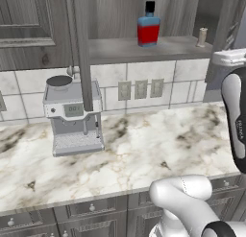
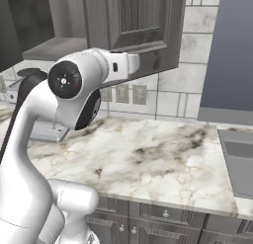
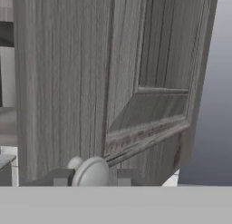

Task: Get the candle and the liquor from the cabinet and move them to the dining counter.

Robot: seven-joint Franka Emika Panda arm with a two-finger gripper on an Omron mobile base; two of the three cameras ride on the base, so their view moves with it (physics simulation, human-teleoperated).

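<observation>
1. Hand view looks straight onto the dark grey wood-grain cabinet door (image 3: 149, 82), with the two dark fingers (image 3: 63, 177) standing on either side of its small round pale knob (image 3: 92, 172), close against it and, by the look of it, clamped on the knob.
2. Left base view has the dark grey wall cabinet (image 1: 144, 49) with its inside exposed: the squat liquor bottle (image 1: 148, 29), blue above, red below and black-capped, stands upright on the shelf, and the tiny pale beige candle (image 1: 202, 37) stands upright near the shelf's right end, well apart from the bottle.
3. Right base view shows the white arm's upper links (image 2: 74, 90) reaching up to the lower edge of the door, which hangs swung out over the marble-look surface (image 2: 148, 154).
4. The relation that counts: both things sit back inside the cabinet, beyond the door from the fingers, with their long axes vertical. The candle looks nearer to the door side than the bottle.
5. My judgement: the step in hand is the door, and no pick has begun. A reach to either thing would need the knob let go and the hand brought round the door's edge.
6. A silver coffee machine (image 1: 74, 118) stands on the surface below the shelf's left part, clear of that path.
</observation>
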